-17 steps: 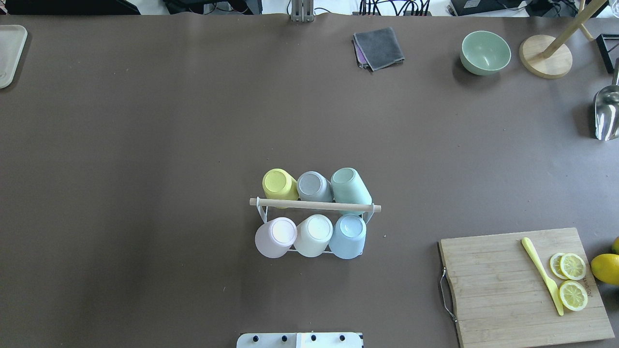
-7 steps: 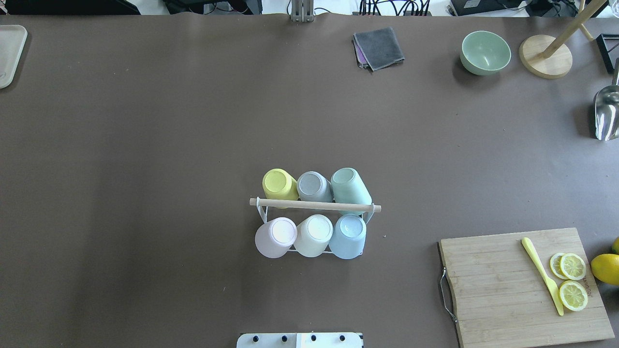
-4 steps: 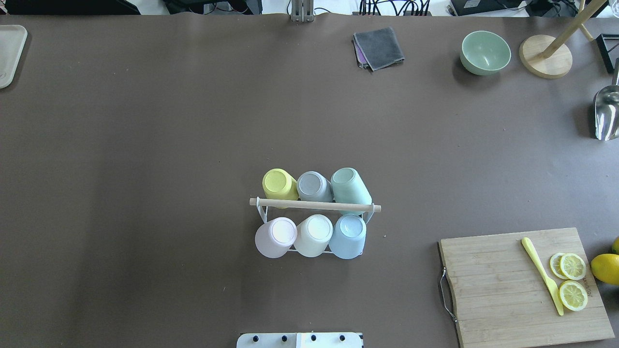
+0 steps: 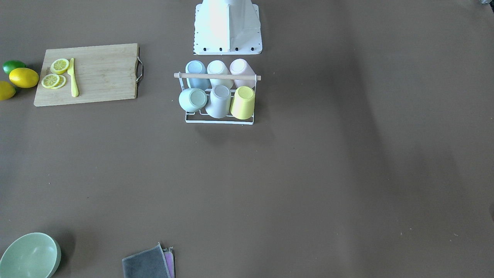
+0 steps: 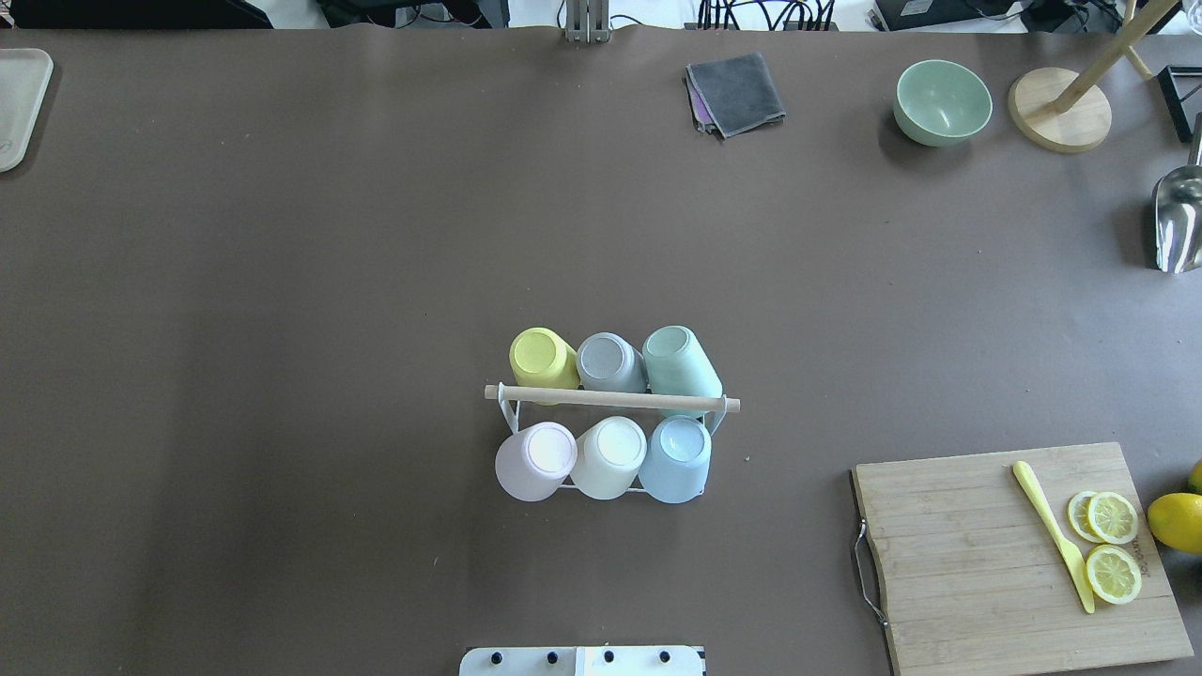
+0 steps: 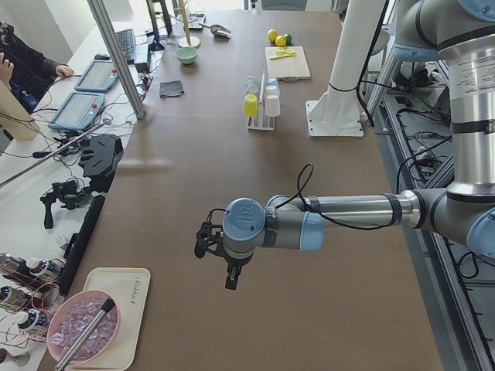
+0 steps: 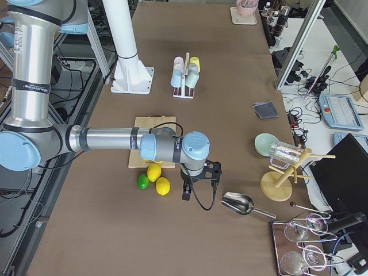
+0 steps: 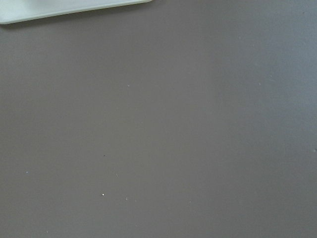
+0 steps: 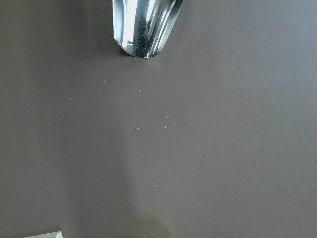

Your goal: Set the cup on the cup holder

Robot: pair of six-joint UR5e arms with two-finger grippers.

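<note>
- White wire cup holder (image 5: pixel 610 399) with a light wooden rod across its top stands near the middle of the brown worktop (image 5: pixel 282 282), close in front of the robot's base.
- Six pastel cups without handles sit mouth-down and tilted on its prongs, three on each side of the rod: a yellow cup (image 5: pixel 542 358), a grey cup (image 5: pixel 608 361) and a mint-green cup (image 5: pixel 680 369) on the far side, and a pink cup (image 5: pixel 535 460), a white cup (image 5: pixel 608 456) and a light-blue cup (image 5: pixel 676 458) on the near side.
- Every pastel cup I can find is on the holder, so I judge the task finished or nearly so.
- The cups look light, stiff and matt, probably plastic, so not very fragile and not very slippery. I think the best hold is across the round side wall, near the raised bottom.
- The left tool (image 6: pixel 218 259) hangs over bare worktop, well apart from the holder. The right tool (image 7: pixel 200 177) hangs near a shiny metal scoop (image 7: pixel 238 202), also well apart.
- Only the two side views show the tools, so I cannot tell whether they are spread or pressed together.
- The overhead and front-facing views show the holder clearly but no arm. The front-facing view also shows the wire base frame, which the cups mostly hide from overhead.
- The left wrist view gives only worktop and the edge of a pale tray (image 8: pixel 59 10). The right wrist view gives the end of the scoop.
</note>
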